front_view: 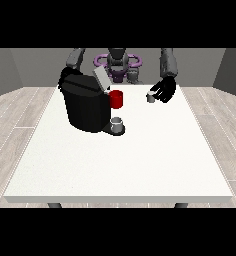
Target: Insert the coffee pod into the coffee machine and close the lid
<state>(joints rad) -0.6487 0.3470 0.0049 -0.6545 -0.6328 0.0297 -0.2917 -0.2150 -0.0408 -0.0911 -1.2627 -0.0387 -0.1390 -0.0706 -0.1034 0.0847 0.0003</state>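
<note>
Grey cup (117, 123) on machine (85, 102) base, lid (101, 79) raised; view-right hand (165, 89) fingers curled round pod (150, 98) above surface (115, 165); other hand hidden, state undeterminable.

Small grey coffee pod (150, 98) right of black coffee machine (85, 105), lid (101, 78) up.

A large white rectangular table (115, 165) stands on a pale wood-plank floor (17, 120) before grey walls (35, 65), and on it, left of the middle, a black coffee machine has a red cylindrical pod holder fixed to its side, above a small grey cup (117, 124) on the machine's base.
</note>
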